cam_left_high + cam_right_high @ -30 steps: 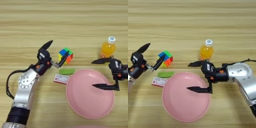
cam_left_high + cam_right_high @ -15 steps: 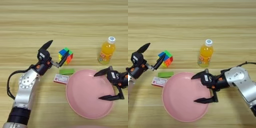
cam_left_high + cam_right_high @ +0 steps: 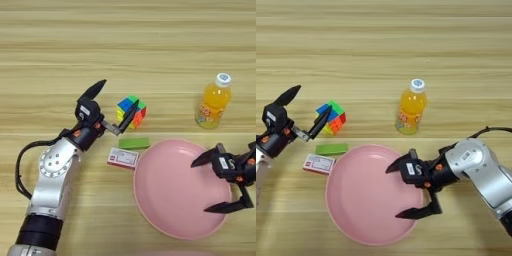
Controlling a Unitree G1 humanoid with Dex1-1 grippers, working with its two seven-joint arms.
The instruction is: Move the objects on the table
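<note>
Wooden bench [image 3: 150, 50]: right gripper [image 3: 406, 192], fingers wide, over plate [image 3: 356, 200]; rigid, likely slippery, best pinched at rim. Left gripper [image 3: 112, 107], fingers wide, beside cube [image 3: 133, 111].

A light wooden table [image 3: 125, 45] fills the whole view, its plank grain running horizontally. The light falls evenly across it. No walls, floor or windows are visible.

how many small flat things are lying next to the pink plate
2, both just off the left rim of the pink plate: the green block below the puzzle cube, and the red-and-white card nearer the robot. None looks hidden.
</note>
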